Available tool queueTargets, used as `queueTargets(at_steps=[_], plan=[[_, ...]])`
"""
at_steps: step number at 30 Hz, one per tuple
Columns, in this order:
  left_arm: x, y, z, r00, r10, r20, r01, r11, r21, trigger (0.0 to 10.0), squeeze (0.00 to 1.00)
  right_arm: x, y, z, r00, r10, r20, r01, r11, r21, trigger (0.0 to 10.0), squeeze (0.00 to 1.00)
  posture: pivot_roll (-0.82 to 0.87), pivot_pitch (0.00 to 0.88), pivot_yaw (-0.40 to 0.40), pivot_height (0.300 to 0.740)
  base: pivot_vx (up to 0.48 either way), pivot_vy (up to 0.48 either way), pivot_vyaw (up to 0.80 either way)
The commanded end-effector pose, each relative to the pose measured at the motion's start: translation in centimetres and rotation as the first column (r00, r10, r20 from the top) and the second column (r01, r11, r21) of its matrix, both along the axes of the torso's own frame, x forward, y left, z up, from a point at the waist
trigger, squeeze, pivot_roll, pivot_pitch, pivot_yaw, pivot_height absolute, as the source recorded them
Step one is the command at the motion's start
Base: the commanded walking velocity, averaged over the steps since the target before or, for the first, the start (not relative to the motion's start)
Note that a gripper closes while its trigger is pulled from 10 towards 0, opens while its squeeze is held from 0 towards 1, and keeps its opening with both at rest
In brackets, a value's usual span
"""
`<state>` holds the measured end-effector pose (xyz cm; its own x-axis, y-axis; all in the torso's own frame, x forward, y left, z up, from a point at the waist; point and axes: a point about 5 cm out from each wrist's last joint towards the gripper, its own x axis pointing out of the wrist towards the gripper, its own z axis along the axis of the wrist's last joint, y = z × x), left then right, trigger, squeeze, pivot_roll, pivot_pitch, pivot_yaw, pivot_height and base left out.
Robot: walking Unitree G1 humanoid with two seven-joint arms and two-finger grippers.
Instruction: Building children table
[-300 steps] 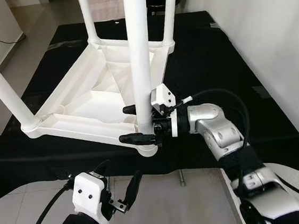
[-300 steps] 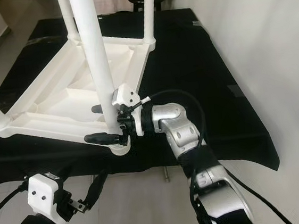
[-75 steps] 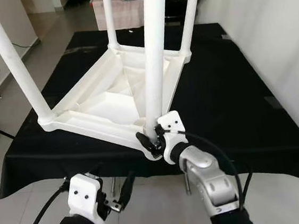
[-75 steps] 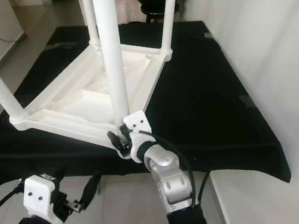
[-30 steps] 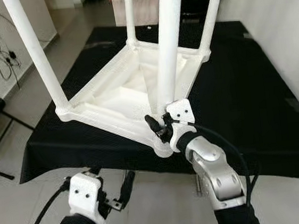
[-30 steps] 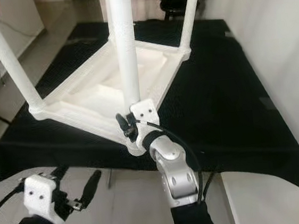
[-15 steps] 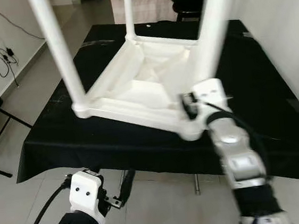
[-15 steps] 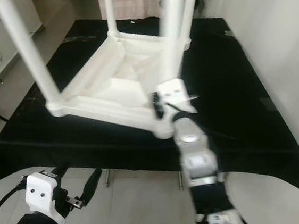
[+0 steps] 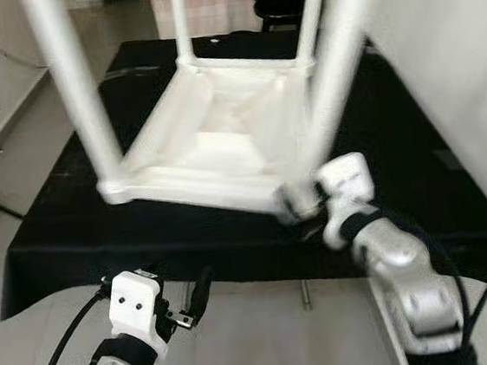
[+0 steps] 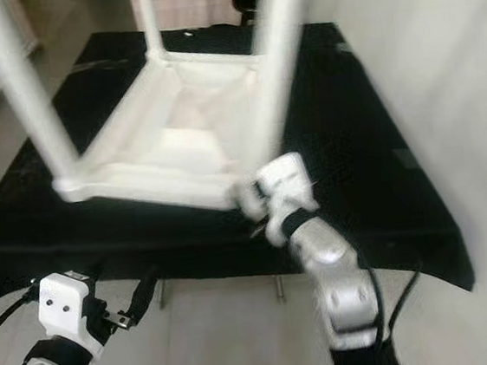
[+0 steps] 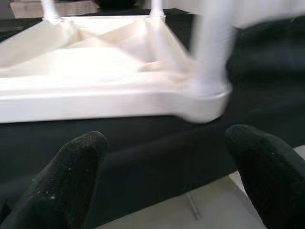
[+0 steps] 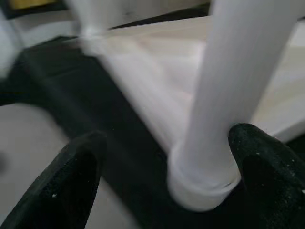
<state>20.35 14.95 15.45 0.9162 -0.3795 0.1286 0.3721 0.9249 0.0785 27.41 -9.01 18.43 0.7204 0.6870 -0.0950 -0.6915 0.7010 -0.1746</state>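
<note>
Here the right end effector (image 12: 164,162) straddles, fingers spread, the upturned table's near leg (image 12: 228,90).

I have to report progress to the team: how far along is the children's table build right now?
Done: the white table lies upside down on the black cloth with four legs standing in its corners. In hand: the right gripper, open, is at the base of the nearest leg. The left gripper, open, hangs below the edge. Left: probably flipping it upright; seating can't be judged through the blur.
</note>
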Motion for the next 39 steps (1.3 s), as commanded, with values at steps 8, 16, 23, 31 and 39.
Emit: queueTargets(at_steps=[8,16,23,31,39], plan=[[0.0,0.5,-0.7,0.997,0.07,-0.024,-0.07,0.997,0.025,10.0,0.0,-0.3,1.2,-2.4,0.994,0.087,-0.073,-0.096,0.988,-0.124,10.0,0.0,0.01,0.113,-0.073,0.74,0.0,0.0,0.0],[0.2,1.2,-0.8,0.991,0.13,-0.029,-0.129,0.991,0.031,10.0,0.0,-2.7,2.0,-1.7,0.932,0.337,-0.134,-0.35,0.933,-0.082,10.0,0.0,0.0,0.094,-0.068,0.74,0.0,0.0,0.0],[0.3,2.1,-1.2,0.969,0.24,-0.059,-0.239,0.971,0.02,10.0,0.0,0.9,1.9,-2.4,0.996,0.02,-0.083,-0.023,0.999,-0.042,10.0,0.0,0.02,0.079,-0.069,0.74,0.0,0.09,0.0],[0.3,2.5,-1.5,0.961,0.272,-0.056,-0.268,0.961,0.07,10.0,0.0,1.9,1.0,-3.2,0.98,-0.176,-0.089,0.177,0.984,-0.001,10.0,0.0,0.02,0.077,-0.061,0.74,0.0,0.48,0.0],[0.7,2.9,-1.7,0.957,0.285,-0.059,-0.279,0.956,0.092,10.0,0.0,2.5,1.5,-3.5,0.976,-0.2,-0.089,0.203,0.979,0.03,10.0,0.0,0.03,0.063,-0.04,0.74,0.0,0.48,0.0]])
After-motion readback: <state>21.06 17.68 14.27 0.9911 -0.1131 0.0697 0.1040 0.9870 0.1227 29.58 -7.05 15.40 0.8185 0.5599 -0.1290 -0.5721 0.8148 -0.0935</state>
